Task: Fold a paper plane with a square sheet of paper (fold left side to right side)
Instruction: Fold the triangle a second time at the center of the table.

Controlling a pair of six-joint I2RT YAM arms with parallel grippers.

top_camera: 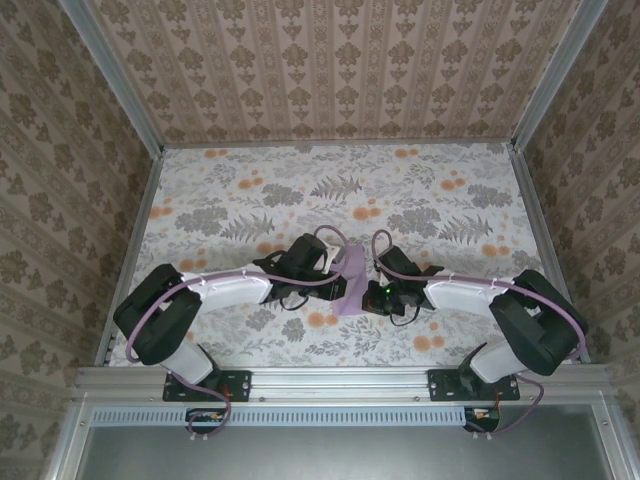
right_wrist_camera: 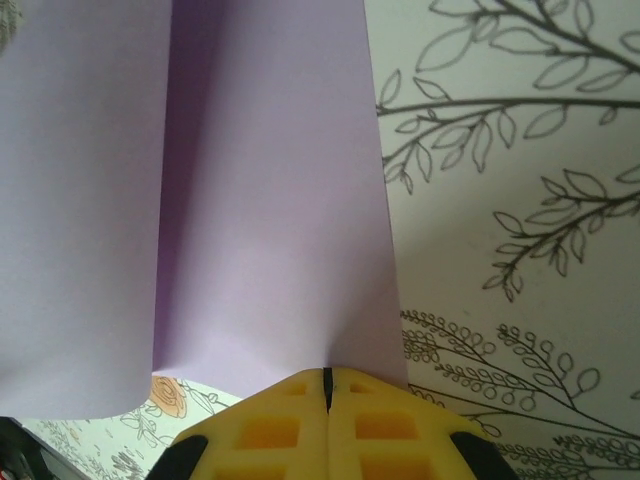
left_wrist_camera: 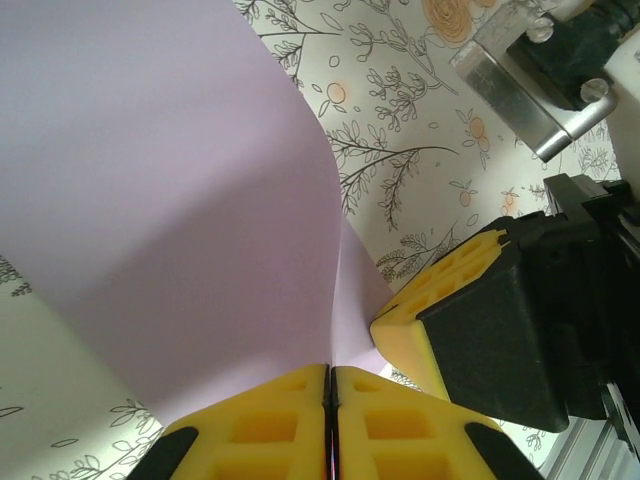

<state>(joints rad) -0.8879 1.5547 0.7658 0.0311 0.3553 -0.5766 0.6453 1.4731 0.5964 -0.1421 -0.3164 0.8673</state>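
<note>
Left gripper [left_wrist_camera: 330, 400] slightly open at the paper plane [left_wrist_camera: 180, 200] edge; right gripper [right_wrist_camera: 327, 385] pinches another edge. Top view places the lilac sheet between both wrists, mid-table [top_camera: 230, 190]. Right wrist view adds a lengthwise fold.

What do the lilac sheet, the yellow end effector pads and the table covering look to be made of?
The lilac sheet looks like thin matte paper: it curls softly and holds a sharp fold. The yellow pads seem moulded rubber or soft plastic, dull, with square recesses. The table covering is a smooth printed sheet, paper or vinyl; I cannot tell which.
</note>
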